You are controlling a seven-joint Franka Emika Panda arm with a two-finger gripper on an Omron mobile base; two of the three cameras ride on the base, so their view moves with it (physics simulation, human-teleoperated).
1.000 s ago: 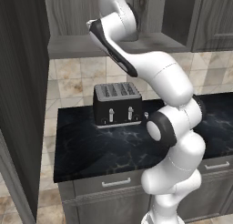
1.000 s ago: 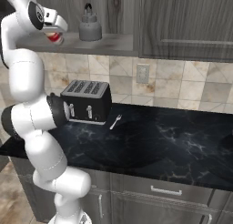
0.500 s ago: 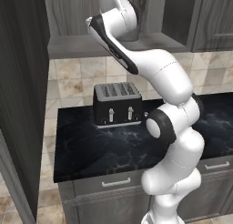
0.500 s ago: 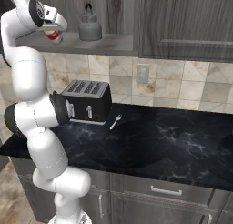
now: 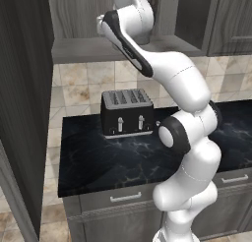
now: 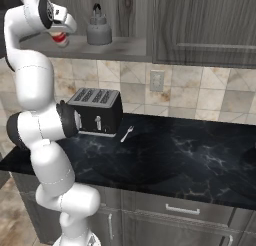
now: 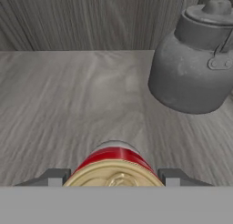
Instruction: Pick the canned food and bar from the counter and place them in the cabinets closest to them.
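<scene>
- The hand (image 7: 113,182) is closed partway around the canned food (image 7: 113,166), one dark finger (image 7: 52,177) on each side of the red body, so the tin is firmly held (not merely touched).
- In the right base view the canned food (image 6: 60,38) shows as a red patch under the hand (image 6: 61,36), right at the front edge of the shelf floor inside the open cabinets (image 6: 115,49).
- The relation that matters: the tin sits between the fingers with its tan-yellow top toward the camera and its whitish base pointing away along the hand, toward the grey shelf floor (image 7: 68,104).
- So its axis runs with the hand's own line (no sideways tilt that I can see).
- Whether the base already touches the shelf or hangs just above it, I cannot tell from these views.
- A grey kettle (image 7: 195,63) stands on the same shelf, off to the right of the tin in the hand view and further in; it is apart from the tin, with bare wood grain between them.
- My judgement: the coming move is a set-down and release, and the free shelf lies straight ahead and to the left, away from the kettle.
- Below, the toaster (image 6: 96,110) and a fork (image 6: 127,134) rest on the dark desk (image 6: 190,160), well apart from the hand.
</scene>
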